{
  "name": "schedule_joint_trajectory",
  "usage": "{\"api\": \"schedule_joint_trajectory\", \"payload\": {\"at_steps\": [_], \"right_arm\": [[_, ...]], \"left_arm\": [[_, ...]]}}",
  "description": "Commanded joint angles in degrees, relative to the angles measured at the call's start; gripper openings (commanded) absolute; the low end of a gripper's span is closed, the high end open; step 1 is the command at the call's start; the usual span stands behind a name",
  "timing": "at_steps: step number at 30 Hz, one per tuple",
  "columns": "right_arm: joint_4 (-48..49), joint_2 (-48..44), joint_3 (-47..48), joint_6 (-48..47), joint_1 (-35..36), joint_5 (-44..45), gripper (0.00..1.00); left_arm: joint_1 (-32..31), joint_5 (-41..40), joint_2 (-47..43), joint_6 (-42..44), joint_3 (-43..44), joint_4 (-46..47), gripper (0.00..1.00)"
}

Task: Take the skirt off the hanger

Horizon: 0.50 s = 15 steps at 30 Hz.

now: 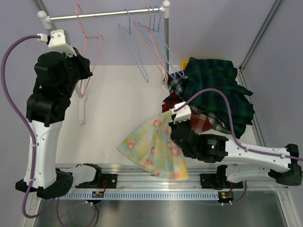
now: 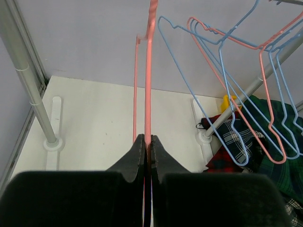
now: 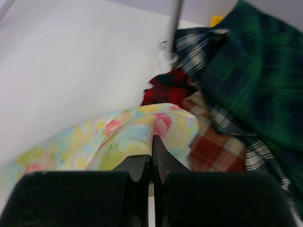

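White table carries a plaid garment pile at its right side. The floral skirt is off the hanger, right of centre. Its long axis runs from a pinched corner beside the pile toward the near edge, fanning wider there. The right tool is clamped on that corner. The left tool is closed on the pink hanger, which hangs upright.

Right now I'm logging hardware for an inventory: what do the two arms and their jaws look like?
The left arm and right arm pair white links with black joints. A purple cable loops from the left wrist's white block to its base; a second purple cable trails along the right arm. The jaws are black, tapering wedges.
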Motion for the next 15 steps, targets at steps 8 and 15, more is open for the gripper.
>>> {"api": "schedule_joint_trajectory", "payload": {"at_steps": [8, 15], "right_arm": [[26.9, -7.6, 9.6, -34.5, -27.8, -8.3, 0.0], [21.8, 14.5, 35.6, -27.8, -59.0, -23.1, 0.0]], "left_arm": [[0.1, -0.1, 6.9, 0.9, 1.5, 10.5, 0.0], [0.1, 1.3, 13.9, 1.3, 4.7, 13.5, 0.0]]}}
